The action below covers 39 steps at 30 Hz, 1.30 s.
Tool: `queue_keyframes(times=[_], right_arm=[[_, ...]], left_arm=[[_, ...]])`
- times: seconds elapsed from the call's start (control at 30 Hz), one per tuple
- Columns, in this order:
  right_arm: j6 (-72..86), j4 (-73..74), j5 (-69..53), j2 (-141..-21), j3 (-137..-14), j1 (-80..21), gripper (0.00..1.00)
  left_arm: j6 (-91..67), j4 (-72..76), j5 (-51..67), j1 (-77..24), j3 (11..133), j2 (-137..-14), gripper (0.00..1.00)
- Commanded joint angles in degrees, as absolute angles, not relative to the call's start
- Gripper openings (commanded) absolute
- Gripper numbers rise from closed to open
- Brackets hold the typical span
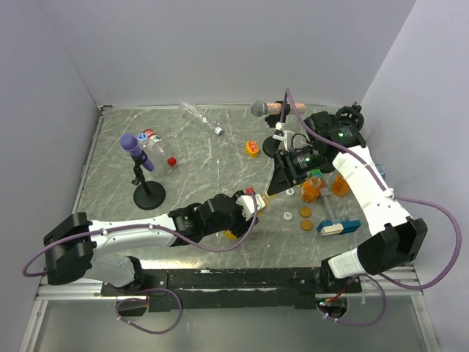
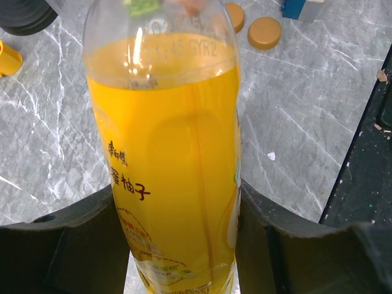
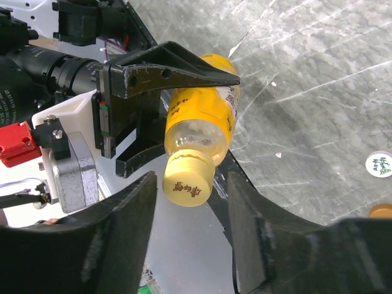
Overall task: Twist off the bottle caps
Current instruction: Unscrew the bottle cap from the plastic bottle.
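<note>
The yellow-orange juice bottle (image 2: 165, 153) is clamped at its lower body by my left gripper (image 2: 177, 208), which holds it tilted above the table near the middle (image 1: 231, 234). Its pale yellow cap (image 3: 188, 184) is on the neck and points at my right gripper (image 3: 191, 202). The right gripper is open, with one finger on each side of the cap and a gap on both sides. In the top view the right gripper (image 1: 275, 186) meets the left gripper (image 1: 245, 211) mid-table. A clear bottle with a red cap (image 1: 171, 160) lies at the left.
A microphone stand (image 1: 146, 194) with a purple microphone (image 1: 135, 150) stands at the left. Another clear bottle (image 1: 199, 116) lies at the back. Orange bottles (image 1: 314, 191), two brown discs (image 1: 305, 218), a white ring (image 1: 287, 215) and a blue box (image 1: 338, 227) sit under the right arm.
</note>
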State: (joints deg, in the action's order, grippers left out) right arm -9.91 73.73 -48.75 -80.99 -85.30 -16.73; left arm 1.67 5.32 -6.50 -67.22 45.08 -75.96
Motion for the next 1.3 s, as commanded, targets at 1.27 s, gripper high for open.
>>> queue_keyframes(times=[1.27], right_arm=[[-66.01, 85.87, -45.35, -77.96, -95.71, -37.00, 0.17]], left_arm=[[9.23, -1.39, 31.73, -56.69, 42.01, -58.01, 0.05]])
